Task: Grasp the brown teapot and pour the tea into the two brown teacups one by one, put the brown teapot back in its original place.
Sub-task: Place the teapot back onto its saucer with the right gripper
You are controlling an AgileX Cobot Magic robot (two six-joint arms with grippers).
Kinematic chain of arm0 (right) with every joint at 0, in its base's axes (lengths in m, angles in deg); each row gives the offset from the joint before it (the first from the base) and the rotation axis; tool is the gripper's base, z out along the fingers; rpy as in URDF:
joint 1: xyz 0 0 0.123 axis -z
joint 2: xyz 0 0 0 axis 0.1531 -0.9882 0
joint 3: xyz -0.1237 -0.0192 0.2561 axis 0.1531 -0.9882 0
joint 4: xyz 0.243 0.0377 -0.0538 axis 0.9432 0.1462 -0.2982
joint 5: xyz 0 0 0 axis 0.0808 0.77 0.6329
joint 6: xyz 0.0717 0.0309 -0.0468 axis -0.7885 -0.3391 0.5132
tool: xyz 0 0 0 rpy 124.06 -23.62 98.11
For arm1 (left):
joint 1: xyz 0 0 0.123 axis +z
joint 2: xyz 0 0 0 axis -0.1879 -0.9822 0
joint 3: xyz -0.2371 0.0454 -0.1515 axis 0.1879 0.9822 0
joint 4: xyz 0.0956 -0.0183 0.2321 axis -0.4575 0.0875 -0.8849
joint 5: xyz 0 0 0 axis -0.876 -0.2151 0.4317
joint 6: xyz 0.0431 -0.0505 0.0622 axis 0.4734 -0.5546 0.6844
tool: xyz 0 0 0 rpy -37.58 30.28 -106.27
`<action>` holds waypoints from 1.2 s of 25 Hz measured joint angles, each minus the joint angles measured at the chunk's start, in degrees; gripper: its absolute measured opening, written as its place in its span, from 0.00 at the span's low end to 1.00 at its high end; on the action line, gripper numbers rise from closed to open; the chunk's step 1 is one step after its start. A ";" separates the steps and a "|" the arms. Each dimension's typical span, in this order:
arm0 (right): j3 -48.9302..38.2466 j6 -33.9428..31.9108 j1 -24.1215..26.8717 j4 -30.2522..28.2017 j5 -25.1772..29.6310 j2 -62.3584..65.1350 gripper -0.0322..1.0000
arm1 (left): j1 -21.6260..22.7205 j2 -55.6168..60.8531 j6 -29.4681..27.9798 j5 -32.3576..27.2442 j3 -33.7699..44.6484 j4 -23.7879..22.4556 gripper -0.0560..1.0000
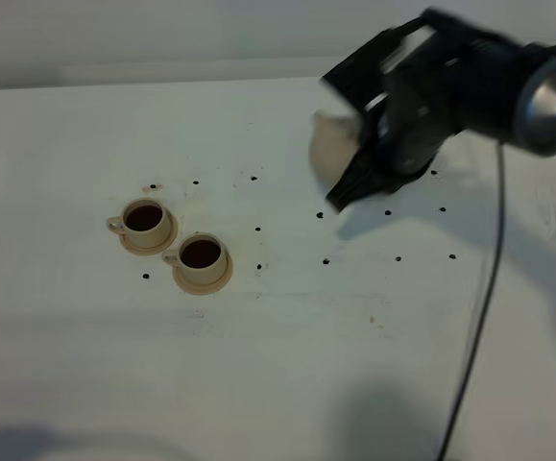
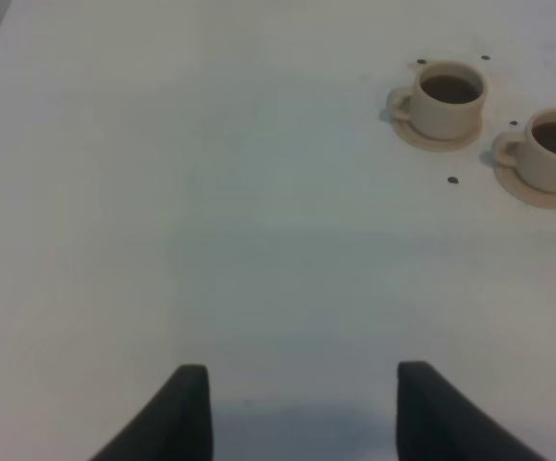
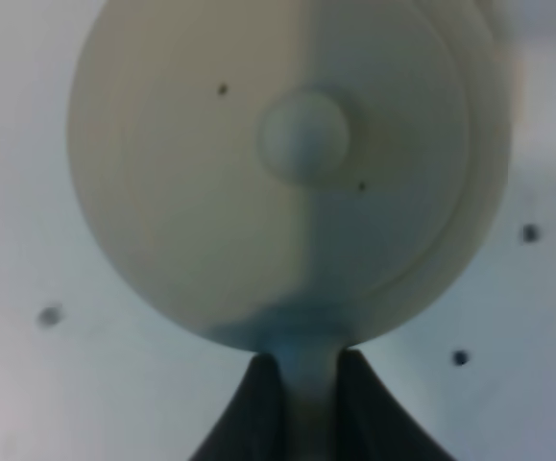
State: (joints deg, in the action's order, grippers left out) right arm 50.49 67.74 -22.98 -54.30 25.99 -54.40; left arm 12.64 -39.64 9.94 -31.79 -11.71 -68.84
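Pouring: it looks done, because both small light tan teacups with loop handles, the far one (image 1: 144,219) and the near one (image 1: 201,254), have dark tea inside.
Cups: each one sits on its own little round tan saucer, side by side, out on the left part of the white table (image 1: 278,384).
Left to do: the round light tan teapot with the knob on its lid (image 3: 297,173) needs to go back to its place and be let go.
Teapot now: it is at the back right of the table, well away from the cups (in the high view only a pale bit of it shows from behind the arm).
Its place: a pale rim peeks out past the pot in the right wrist view, and that may be the big flat saucer, but I cannot tell if the pot is resting on it.
Right gripper (image 3: 308,384): its two black fingers are pinching the teapot's handle, which runs between them.
Right arm: it reaches in from the right side and bends down over the teapot, looking a bit blurry.
Left gripper (image 2: 302,408): its fingers are spread apart with nothing between them, and it hangs over bare table with the cups farther off.
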 joint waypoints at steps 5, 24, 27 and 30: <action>2.75 -1.52 1.83 0.71 -1.46 -1.23 0.12 | 0.00 0.00 0.00 0.00 0.00 0.00 0.45; 15.26 1.30 6.31 5.02 3.62 -16.10 0.12 | 0.00 0.00 0.00 0.00 0.00 0.00 0.45; 15.26 1.32 6.40 4.96 3.08 -16.92 0.12 | 0.00 0.00 0.00 0.00 0.00 0.00 0.45; 15.26 1.38 6.53 4.79 2.90 -17.97 0.12 | 0.00 0.00 0.00 0.00 0.00 0.00 0.45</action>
State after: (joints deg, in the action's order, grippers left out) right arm 65.76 69.12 -16.45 -49.50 28.89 -72.37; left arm 12.64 -39.64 9.94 -31.79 -11.71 -68.84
